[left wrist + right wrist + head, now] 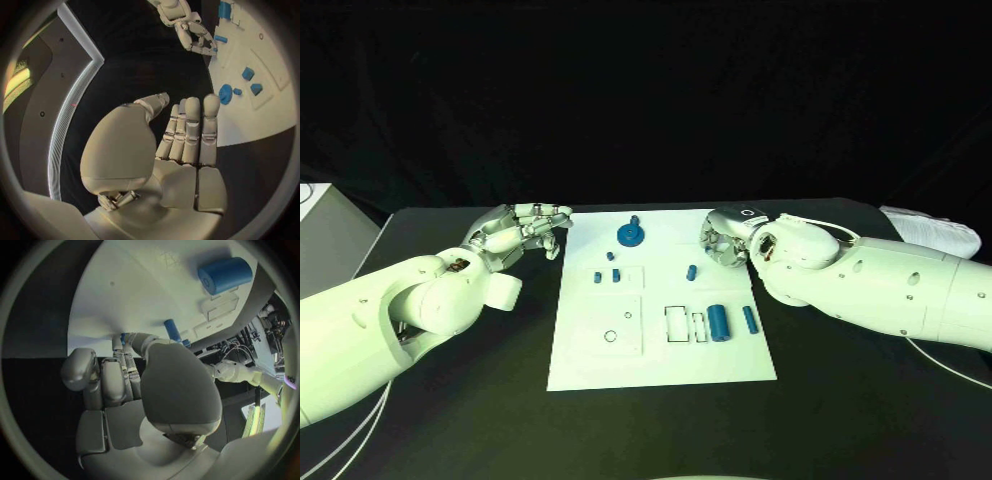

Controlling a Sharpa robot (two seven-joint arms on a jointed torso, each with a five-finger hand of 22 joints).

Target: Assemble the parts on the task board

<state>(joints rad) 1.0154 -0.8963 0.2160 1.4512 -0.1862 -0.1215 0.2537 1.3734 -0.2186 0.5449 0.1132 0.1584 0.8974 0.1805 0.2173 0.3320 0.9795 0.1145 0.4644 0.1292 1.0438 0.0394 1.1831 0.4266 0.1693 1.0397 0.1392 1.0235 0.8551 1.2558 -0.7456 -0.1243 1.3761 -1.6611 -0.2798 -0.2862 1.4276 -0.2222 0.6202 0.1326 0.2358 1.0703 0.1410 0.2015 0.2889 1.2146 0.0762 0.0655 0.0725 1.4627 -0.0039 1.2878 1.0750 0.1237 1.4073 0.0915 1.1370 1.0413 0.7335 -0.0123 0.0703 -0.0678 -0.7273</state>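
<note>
The white task board (596, 370) lies in the middle of the black table (848, 400), its long side running away from the robot. On its far end stands a round blue part with an upright stem (632, 235). Small blue parts (607, 273) lie just nearer, and a slim blue peg (691, 270) rests toward the right edge. In the near right area a thick blue cylinder (718, 322) lies beside a thinner blue rod (750, 319), next to outlined rectangular recesses.

The left hand (524, 232) hovers at the board's far left corner, released, its fingers straight and side by side with nothing in them, as the left wrist view confirms (187, 135). The right hand (730, 240) sits at the board's far right edge, fingers curled inward; whether it grasps anything cannot be told.
</note>
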